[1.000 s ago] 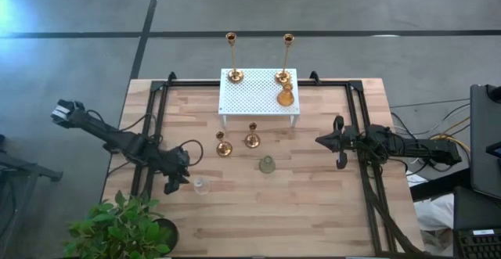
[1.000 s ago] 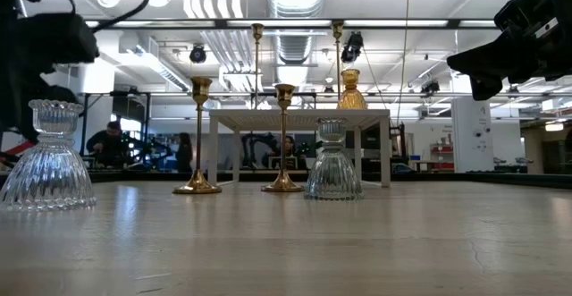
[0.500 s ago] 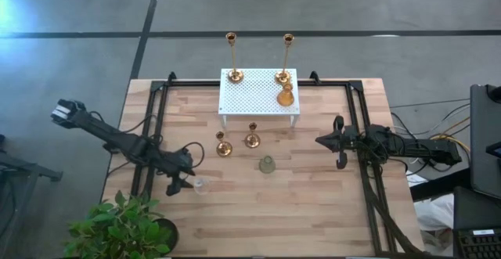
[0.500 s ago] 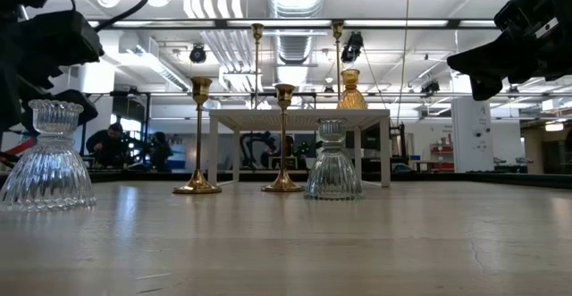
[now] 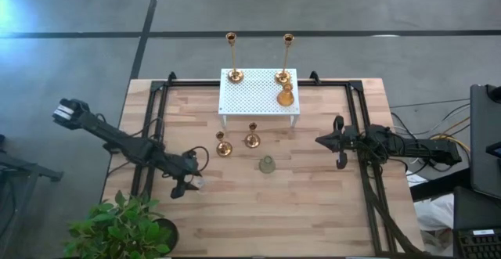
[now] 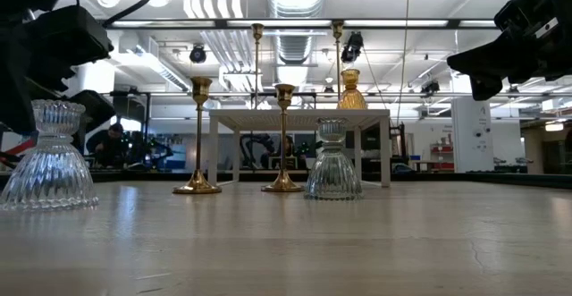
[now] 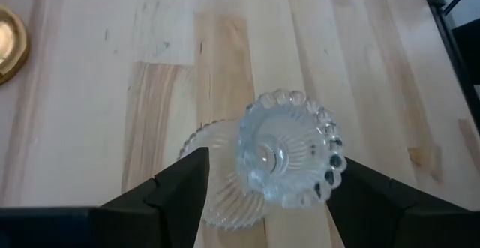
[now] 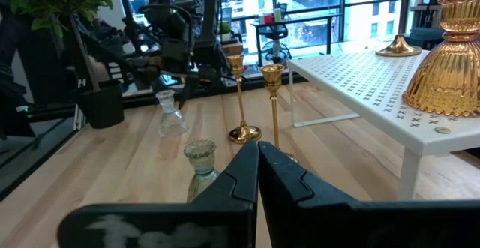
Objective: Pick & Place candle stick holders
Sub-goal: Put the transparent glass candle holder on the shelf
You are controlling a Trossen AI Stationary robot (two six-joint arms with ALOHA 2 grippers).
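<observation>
Left wrist view looks down on the clear glass holder point(image 7: 262, 162), standing upright on the wooden table point(image 7: 90, 113) between the spread fingers point(image 7: 176, 188) of the left gripper point(image 5: 188, 184), which have not closed on it. From that holder, the grey-green glass holder point(image 5: 267, 164) stands toward the white perforated stand point(image 5: 258, 95), with two short brass holders point(image 5: 238, 142) just before the stand. The stand carries the amber holder point(image 5: 286, 97) and two tall brass sticks point(image 5: 260, 55). The right gripper point(image 5: 338, 140) hovers well apart, fingers pressed together.

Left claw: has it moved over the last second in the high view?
Yes. The left claw has advanced toward the clear glass holder, away from the potted plant.
</observation>
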